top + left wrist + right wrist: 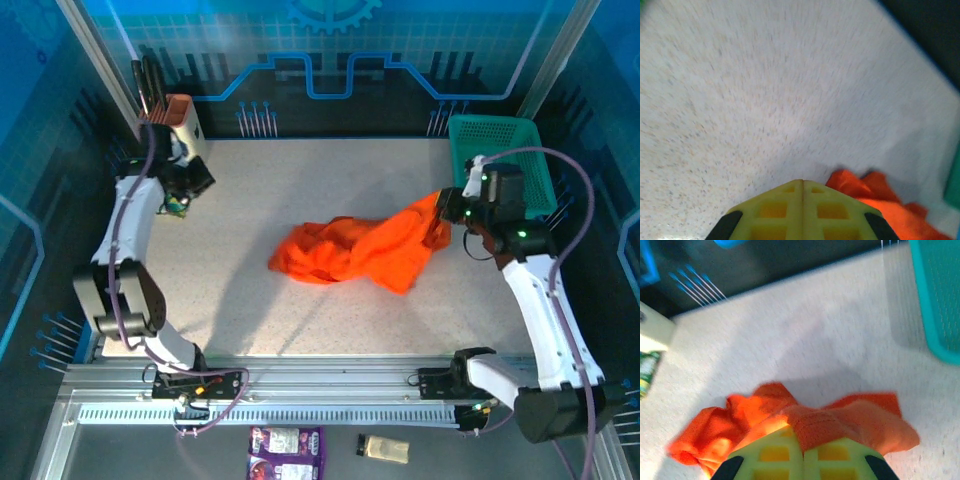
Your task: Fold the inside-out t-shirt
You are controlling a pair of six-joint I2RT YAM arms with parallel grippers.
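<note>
Two grippers closed. Right gripper (447, 208) pinches one edge of the orange t-shirt (350, 252), that edge raised beside the green basket (515, 140); the rest lies crumpled mid-table. Left gripper (802, 186) holds nothing, at the far-left corner.

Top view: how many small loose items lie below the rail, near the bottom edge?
2. A purple packet on the left; a smaller tan item right of it. More may be hidden.
</note>
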